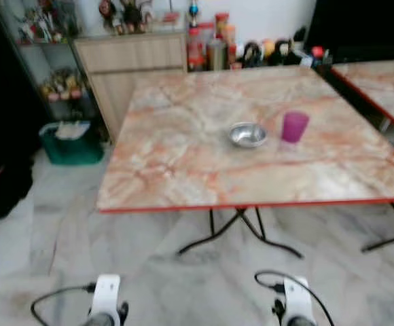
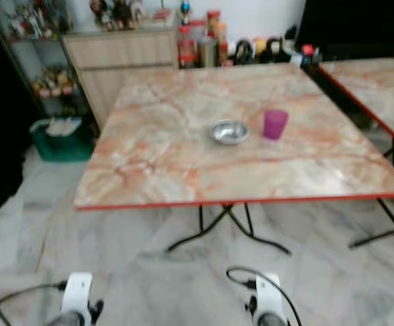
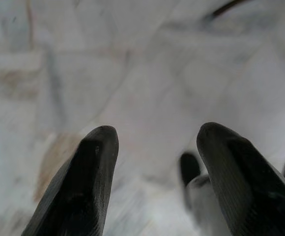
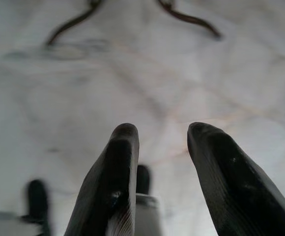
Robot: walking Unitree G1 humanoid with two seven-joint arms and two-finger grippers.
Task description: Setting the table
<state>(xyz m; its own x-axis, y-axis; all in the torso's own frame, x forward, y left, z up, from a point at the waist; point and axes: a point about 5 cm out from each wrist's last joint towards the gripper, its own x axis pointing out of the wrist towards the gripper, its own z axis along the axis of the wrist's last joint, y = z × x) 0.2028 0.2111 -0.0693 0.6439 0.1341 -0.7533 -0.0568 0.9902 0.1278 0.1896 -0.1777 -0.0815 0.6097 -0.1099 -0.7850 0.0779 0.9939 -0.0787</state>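
Head cam looks down at a marble-pattern table [image 1: 183, 170] w/ a red edge, standing on pale marble floor [image 1: 61, 231]. At far left, a green bin [image 1: 71, 144] sits on the floor beside a wooden cabinet [image 1: 126, 68]. Near the table's centre sits a small metal bowl [image 1: 247, 134]; just to its right, close but apart, stands an upright purple cup [image 1: 294, 127]. Bottles and jars [image 1: 214, 47] line the far side behind the table. A second table [image 1: 380, 85] of the same look shows at far right.

Both arms hang low, well short of the table. Left gripper [image 3: 155, 142] points at bare floor, fingers spread, nothing between them. Right gripper [image 4: 162, 142] likewise hangs over floor, fingers apart and empty, w/ the table's black legs [image 4: 182, 17] beyond.
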